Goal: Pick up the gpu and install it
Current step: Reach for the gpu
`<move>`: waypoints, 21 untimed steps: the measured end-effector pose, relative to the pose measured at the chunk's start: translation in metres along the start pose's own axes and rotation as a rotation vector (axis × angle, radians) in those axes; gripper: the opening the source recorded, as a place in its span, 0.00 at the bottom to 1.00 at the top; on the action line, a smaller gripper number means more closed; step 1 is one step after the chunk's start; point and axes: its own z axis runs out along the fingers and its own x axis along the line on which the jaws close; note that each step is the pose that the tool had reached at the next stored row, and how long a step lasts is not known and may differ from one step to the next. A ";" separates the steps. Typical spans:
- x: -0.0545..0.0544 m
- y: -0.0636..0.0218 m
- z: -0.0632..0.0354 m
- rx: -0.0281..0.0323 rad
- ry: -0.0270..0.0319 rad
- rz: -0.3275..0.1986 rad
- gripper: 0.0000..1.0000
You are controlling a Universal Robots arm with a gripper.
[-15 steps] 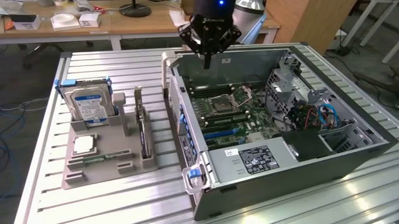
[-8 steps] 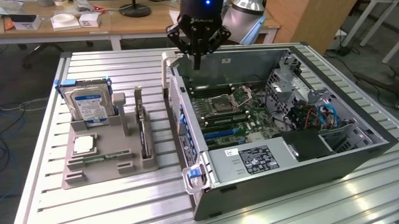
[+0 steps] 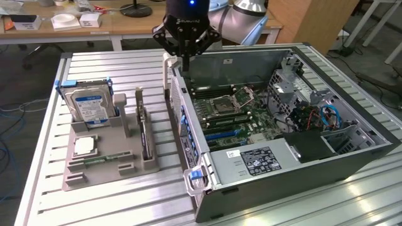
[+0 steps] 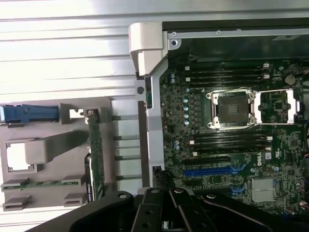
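The table (image 3: 50, 207) carries the open computer case (image 3: 358, 155) and, just beside it on the exterior view's left, a grey holder (image 3: 110, 139). The gpu (image 3: 144, 136) stands on edge in the holder slot nearest the case, its long axis parallel to the case wall. My hand (image 3: 184, 63), pressed together and empty, hangs over the case's far corner. The gpu lies left and nearer the camera.

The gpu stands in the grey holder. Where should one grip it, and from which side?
Probably from straight above, pinching both flat faces near the upper edge: the gpu stands upright on edge in the grey holder, leaving its top free.
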 end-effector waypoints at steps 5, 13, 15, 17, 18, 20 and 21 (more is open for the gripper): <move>0.014 -0.0011 0.0000 0.0000 0.0006 0.000 0.10; 0.040 -0.0030 -0.0003 0.0001 0.0012 0.000 0.10; 0.048 -0.0037 -0.0004 0.0001 0.0012 0.000 0.10; 0.055 -0.0041 -0.0005 0.0001 0.0015 0.000 0.10; 0.058 -0.0044 -0.0005 0.0001 0.0016 0.000 0.10; 0.065 -0.0049 -0.0005 0.0000 0.0017 0.000 0.10; 0.069 -0.0052 -0.0006 0.0001 0.0017 0.000 0.10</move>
